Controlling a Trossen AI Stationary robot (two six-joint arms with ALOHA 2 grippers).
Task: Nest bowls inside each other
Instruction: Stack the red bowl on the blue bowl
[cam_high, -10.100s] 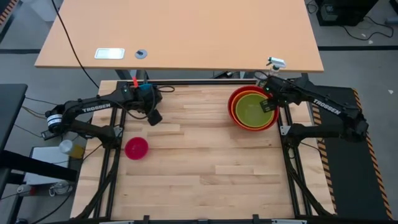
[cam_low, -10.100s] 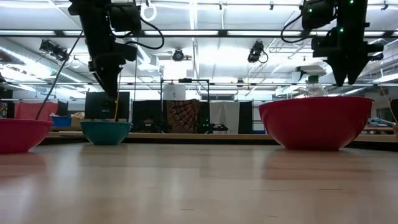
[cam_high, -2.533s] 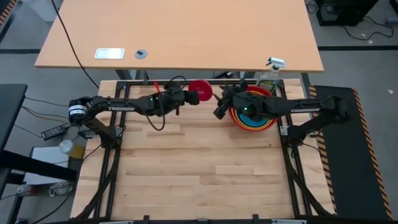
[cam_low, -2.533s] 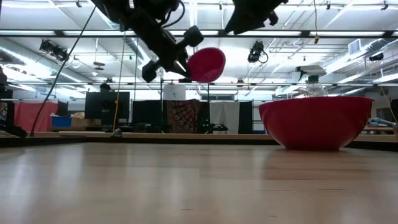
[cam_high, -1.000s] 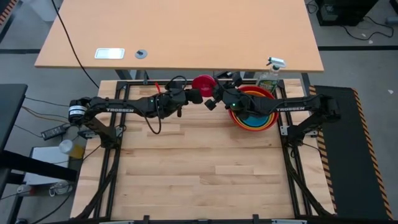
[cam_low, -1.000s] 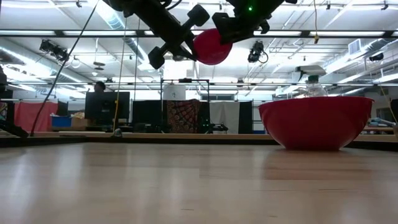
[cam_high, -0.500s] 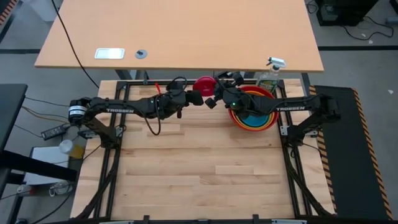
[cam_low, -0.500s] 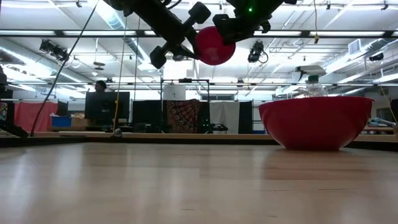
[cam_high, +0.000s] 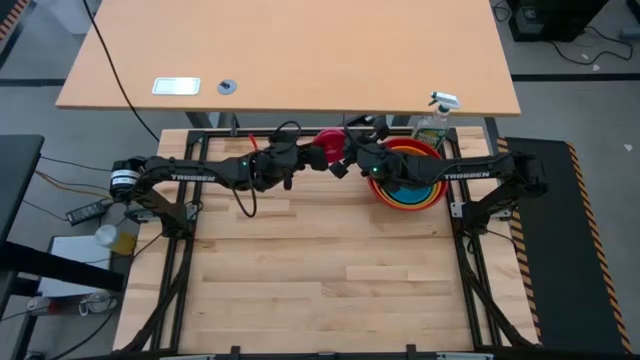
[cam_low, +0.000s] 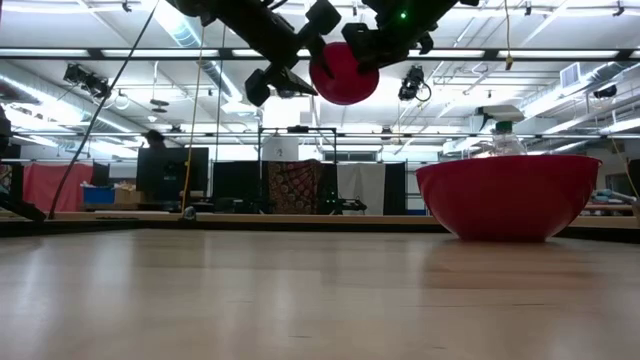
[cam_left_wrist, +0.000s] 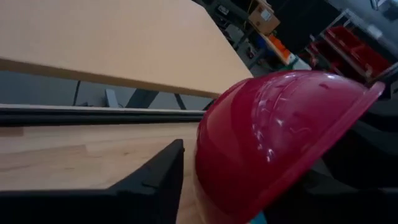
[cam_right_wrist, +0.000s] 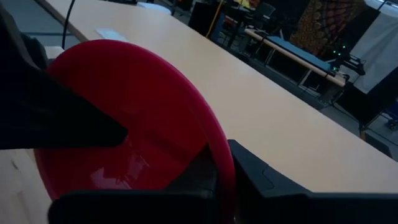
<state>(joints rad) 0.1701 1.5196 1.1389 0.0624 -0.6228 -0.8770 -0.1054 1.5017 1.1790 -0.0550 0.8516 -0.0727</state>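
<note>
Jaws of the right gripper (cam_high: 343, 160) clamp the pink bowl (cam_high: 329, 141) at upper centre, above the bench (cam_high: 330, 260); left gripper (cam_high: 312, 158) jaws are parted beside it.

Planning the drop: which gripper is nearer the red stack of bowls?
Right. The right gripper holds the pink bowl just beside the stack of bowls; the left gripper is farther, beyond the pink bowl.

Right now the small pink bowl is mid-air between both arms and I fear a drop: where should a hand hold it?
On the thin rim of the pink bowl, one finger inside and one outside, since its round wall gives no other purchase. The right hand pinches the rim from the stack's side; the left hand is on the opposite side.
</note>
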